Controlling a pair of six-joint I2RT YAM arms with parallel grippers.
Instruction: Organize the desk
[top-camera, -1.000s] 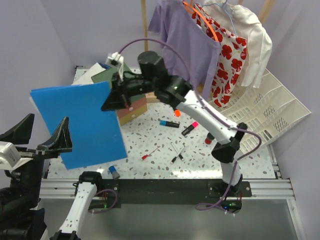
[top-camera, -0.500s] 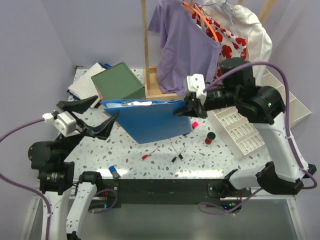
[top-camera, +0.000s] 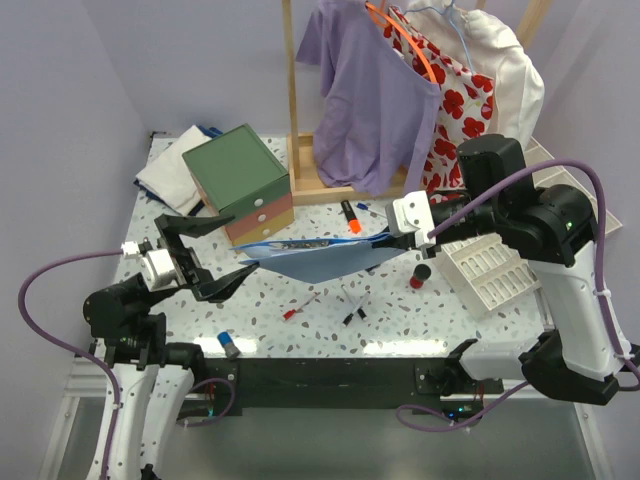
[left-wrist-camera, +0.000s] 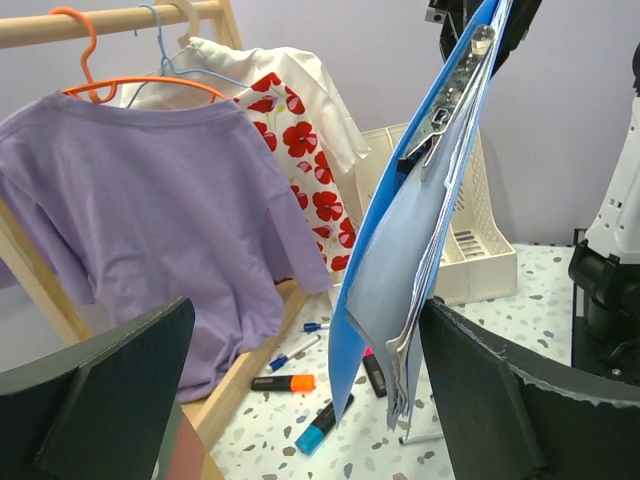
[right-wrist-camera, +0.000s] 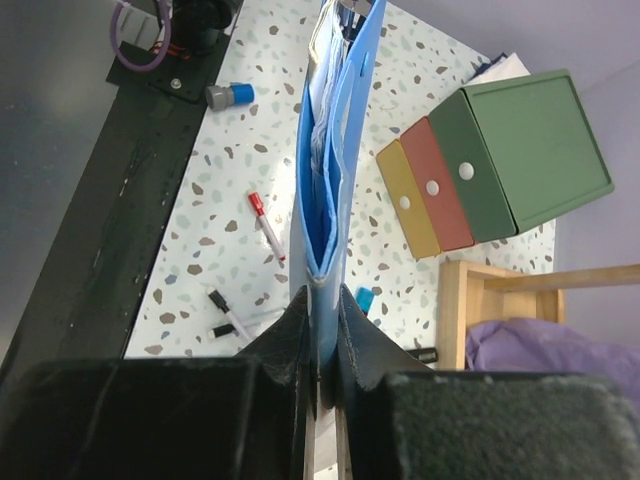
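Note:
My right gripper (top-camera: 396, 240) is shut on the spine end of a blue folder (top-camera: 320, 255) stuffed with papers, holding it edge-on above the speckled white desk (top-camera: 300, 335). The right wrist view shows both fingers pinching that folder (right-wrist-camera: 335, 180) at my right gripper (right-wrist-camera: 322, 305). At the folder's free left end my left gripper (top-camera: 226, 250) stands wide open. Seen from the left wrist, the folder (left-wrist-camera: 400, 270) hangs between the fingers of my left gripper (left-wrist-camera: 305, 395), close to the right finger (left-wrist-camera: 500, 400), and I cannot tell whether it touches.
A green box with red and yellow drawers (top-camera: 240, 175) stands at the back left. To the right of it is a wooden rack with a purple shirt (top-camera: 365, 90). The white slotted tray (top-camera: 482, 262) lies at the right. Markers and pens (top-camera: 352, 303), an orange highlighter (top-camera: 351, 217) and a blue-capped item (top-camera: 228, 344) are scattered about.
My right arm has swung the folder from the left side towards the middle and turned it to lie edge-on. My left gripper came down and now flanks its free end.

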